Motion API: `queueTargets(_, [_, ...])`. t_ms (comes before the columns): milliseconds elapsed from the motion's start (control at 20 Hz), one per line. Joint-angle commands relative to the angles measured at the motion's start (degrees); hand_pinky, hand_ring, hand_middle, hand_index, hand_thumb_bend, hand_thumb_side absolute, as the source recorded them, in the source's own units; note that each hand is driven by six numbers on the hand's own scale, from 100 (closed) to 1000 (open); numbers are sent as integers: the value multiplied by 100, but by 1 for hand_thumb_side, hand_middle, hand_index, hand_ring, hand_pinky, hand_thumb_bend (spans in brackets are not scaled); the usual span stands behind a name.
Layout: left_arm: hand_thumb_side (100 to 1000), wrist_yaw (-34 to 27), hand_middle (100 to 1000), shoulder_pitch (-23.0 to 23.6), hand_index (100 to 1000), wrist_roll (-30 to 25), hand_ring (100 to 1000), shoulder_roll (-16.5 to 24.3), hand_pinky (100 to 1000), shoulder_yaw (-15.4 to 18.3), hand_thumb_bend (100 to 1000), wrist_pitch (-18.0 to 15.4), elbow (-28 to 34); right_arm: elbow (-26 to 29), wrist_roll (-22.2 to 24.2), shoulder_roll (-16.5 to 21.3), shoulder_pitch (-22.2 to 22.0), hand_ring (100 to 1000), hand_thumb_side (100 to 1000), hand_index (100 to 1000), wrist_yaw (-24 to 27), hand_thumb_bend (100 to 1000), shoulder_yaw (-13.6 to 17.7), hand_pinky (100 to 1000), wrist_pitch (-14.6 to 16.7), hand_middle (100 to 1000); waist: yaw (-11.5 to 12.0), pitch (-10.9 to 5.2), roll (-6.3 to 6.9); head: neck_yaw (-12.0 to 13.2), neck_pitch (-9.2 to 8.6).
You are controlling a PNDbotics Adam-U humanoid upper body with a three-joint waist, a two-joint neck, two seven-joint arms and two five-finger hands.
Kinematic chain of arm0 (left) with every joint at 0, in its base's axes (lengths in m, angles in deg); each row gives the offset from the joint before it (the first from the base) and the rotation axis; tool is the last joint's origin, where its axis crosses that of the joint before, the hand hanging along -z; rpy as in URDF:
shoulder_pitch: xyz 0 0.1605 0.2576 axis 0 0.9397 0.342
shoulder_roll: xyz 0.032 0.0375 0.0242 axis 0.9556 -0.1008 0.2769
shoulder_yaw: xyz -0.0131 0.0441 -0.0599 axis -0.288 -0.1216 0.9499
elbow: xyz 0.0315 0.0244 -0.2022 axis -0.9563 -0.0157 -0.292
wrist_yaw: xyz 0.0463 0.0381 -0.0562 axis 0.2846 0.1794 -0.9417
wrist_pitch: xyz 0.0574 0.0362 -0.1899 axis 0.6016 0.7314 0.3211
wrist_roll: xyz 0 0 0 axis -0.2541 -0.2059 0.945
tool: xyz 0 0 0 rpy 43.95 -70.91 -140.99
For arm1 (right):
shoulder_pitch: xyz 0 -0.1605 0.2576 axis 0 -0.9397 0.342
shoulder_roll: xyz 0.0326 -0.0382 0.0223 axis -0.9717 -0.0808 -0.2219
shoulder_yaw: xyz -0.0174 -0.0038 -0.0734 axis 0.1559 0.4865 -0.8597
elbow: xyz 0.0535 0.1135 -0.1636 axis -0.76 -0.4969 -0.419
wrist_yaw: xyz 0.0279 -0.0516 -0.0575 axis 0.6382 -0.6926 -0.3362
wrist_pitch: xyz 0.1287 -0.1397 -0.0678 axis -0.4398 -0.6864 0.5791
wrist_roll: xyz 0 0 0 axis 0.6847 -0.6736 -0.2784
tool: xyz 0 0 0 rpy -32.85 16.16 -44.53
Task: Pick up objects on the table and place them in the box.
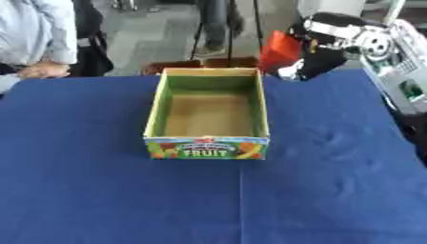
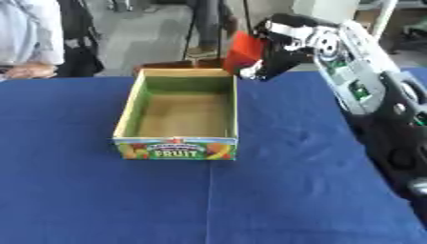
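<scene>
An open cardboard fruit box point(image 1: 262, 110) with a green inside stands in the middle of the blue table; nothing lies in it. My right hand point(image 1: 321, 59) is raised just beyond the box's far right corner, shut on a red object point(image 1: 279, 51) that it holds above the table's far edge. The red object looks like a chunky block tilted toward the box. My right arm point(image 2: 359, 76) comes in from the right side. No left hand shows in either view.
The blue cloth point(image 1: 208, 200) covers the whole table. A person point(image 1: 37, 35) in a light shirt stands at the far left edge, a hand resting near the table. Chair or stand legs point(image 1: 213, 28) show on the floor behind the box.
</scene>
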Motion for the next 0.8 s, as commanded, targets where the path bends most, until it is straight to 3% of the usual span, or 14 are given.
queueTargets(50, [947, -29, 847, -118, 932, -23, 875, 94, 759, -14, 100, -22, 81, -207, -143, -266, 265, 554, 463, 533, -305, 100, 24, 379, 17, 430, 50, -142, -82, -66, -94])
queueTargets(550, [948, -82, 846, -204, 932, -52, 874, 36, 758, -39, 100, -36, 81, -1519, -724, -1097, 398, 553, 470, 533, -1144, 100, 49, 374, 178, 432, 261, -25, -76, -207, -232])
queueTargets(800, [947, -102, 846, -213, 932, -56, 874, 17, 758, -41, 100, -34, 81, -2174, -1058, -1301, 384, 562, 475, 539, -1570, 100, 51, 378, 343, 445, 295, 9, -66, -217, -219])
